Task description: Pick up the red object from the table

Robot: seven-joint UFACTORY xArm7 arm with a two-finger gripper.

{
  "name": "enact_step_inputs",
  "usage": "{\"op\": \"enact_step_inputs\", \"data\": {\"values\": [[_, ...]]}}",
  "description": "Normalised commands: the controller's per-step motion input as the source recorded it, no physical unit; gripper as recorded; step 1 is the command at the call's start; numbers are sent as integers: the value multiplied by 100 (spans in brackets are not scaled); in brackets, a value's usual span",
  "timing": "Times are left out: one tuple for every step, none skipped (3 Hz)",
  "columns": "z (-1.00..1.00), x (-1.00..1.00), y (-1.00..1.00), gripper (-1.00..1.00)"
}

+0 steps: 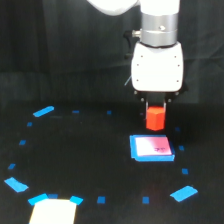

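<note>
The red object (155,118) is a small red-orange chunky block hanging below the white gripper body, lifted off the black table (90,160). My gripper (156,109) is shut on its upper part, with short dark fingers at each side. The block hangs just above and behind the blue-edged pink square pad (151,148), with a gap between them.
Small bright blue tape marks ring the table, with larger ones at the exterior view's left (43,111), lower left (16,185) and lower right (183,193). A pale shape (52,211) sits at the bottom edge. A black backdrop hangs behind.
</note>
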Motion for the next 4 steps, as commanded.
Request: {"op": "enact_step_inputs", "data": {"values": [[90,100,-29,-100],[100,100,-21,-100],[68,-35,-19,-74],[55,-29,-4,-100]]}}
